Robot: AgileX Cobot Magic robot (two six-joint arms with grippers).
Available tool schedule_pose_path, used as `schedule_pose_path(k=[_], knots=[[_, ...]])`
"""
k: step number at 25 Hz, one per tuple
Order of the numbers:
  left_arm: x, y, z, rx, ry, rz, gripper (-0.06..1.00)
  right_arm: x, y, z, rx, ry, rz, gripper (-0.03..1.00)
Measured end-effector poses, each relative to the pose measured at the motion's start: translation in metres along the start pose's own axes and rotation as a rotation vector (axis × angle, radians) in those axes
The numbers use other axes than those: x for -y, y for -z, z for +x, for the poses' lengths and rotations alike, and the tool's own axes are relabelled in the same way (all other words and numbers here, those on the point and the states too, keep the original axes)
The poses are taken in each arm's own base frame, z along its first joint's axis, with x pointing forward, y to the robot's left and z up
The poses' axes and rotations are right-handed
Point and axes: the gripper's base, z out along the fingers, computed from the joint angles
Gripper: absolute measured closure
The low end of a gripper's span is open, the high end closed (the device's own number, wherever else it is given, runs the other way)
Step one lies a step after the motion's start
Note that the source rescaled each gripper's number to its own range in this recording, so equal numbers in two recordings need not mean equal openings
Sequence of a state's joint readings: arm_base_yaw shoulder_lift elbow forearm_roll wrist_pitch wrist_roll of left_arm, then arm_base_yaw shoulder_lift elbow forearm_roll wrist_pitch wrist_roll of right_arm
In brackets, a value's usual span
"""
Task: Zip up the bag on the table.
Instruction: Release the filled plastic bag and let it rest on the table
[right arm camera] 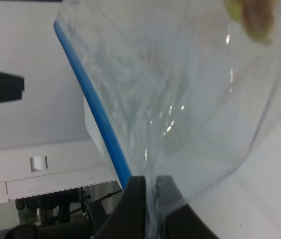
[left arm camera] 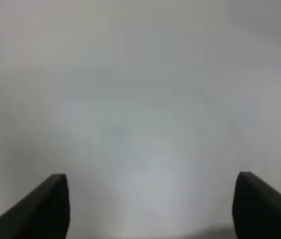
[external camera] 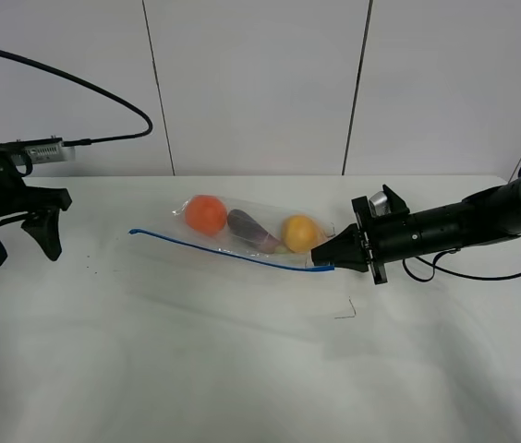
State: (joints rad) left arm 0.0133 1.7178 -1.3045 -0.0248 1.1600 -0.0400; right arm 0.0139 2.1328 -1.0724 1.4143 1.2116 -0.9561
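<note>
In the high view, one bag (external camera: pixel 262 214) lay mid-table (external camera: pixel 242 378), with its one blue strip (external camera: pixel 214 250) along the near edge. One orange (external camera: pixel 205 214), one eggplant (external camera: pixel 251 231) and one yellow fruit (external camera: pixel 300 233) showed inside. There were two grippers. The right gripper (external camera: pixel 323 262) was pinched on the strip's right end. The left gripper (external camera: pixel 26 257) hung well apart from the bag, near the table's left side, with its fingers spread.

The left wrist view showed only blurred white table and two fingertips set wide apart, with no bag between them.

In the right wrist view, the right gripper (right arm camera: pixel 150 199) had its jaws pressed together on the bag's film, and the strip ran in at one jaw. Whether the pinch fully covered the strip could not be told. Part of one yellow fruit showed at the frame's edge.

The step probably called for centring the pinch on the strip, then drawing it steadily toward the far end. Keeping low would help, and the left gripper could anchor that end so the bag did not drag.
</note>
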Motion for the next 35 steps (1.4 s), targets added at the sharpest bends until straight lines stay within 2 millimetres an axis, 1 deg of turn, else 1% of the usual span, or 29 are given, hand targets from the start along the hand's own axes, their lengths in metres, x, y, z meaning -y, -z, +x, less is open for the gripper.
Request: schedule_pose_path(k=[2,4,6,8,13,15,17,18,20,21,22,25,30,35], knots=[[0.000,0.001,0.003,0.001,-0.003,0.002,-0.02,0.000,0.000,0.000,0.000,0.000,0.000,0.97],[0.000,0.000,0.010,-0.011,-0.027,0.003,-0.02,0.000,0.000,0.000,0.000,0.000,0.000,0.97],[-0.001,0.001,0.026,-0.025,-0.050,0.003,-0.02,0.000,0.000,0.000,0.000,0.000,0.000,0.97],[-0.001,0.002,0.045,-0.042,-0.057,0.007,-0.02,0.000,0.000,0.000,0.000,0.000,0.000,0.97],[-0.003,0.014,0.109,-0.020,-0.057,0.020,-0.02,0.000,0.000,0.000,0.000,0.000,0.000,0.97],[-0.004,0.015,0.132,-0.012,-0.059,0.020,-0.02,0.000,0.000,0.000,0.000,0.000,0.000,0.97],[-0.005,0.019,0.156,0.031,-0.059,0.022,-0.02,0.000,0.000,0.000,0.000,0.000,0.000,0.97],[-0.006,0.016,0.167,0.042,-0.059,0.022,-0.02,0.000,0.000,0.000,0.000,0.000,0.000,0.97],[-0.007,0.018,0.185,0.111,-0.060,0.023,-0.02,0.000,0.000,0.000,0.000,0.000,0.000,0.97],[-0.007,0.018,0.192,0.143,-0.061,0.023,-0.02,0.000,0.000,0.000,0.000,0.000,0.000,0.97],[-0.007,0.018,0.192,0.143,-0.061,0.023,-0.02,0.000,0.000,0.000,0.000,0.000,0.000,0.97],[-0.008,0.022,0.213,0.252,-0.070,0.024,-0.02,0.000,0.000,0.000,0.001,0.000,0.001,0.97],[-0.010,0.027,0.239,0.386,-0.151,0.011,-0.02,0.000,0.000,0.000,0.001,0.000,0.001,0.97],[-0.010,0.034,0.255,0.490,-0.167,0.005,-0.02,0.000,0.000,0.000,0.000,0.000,0.001,0.97]])
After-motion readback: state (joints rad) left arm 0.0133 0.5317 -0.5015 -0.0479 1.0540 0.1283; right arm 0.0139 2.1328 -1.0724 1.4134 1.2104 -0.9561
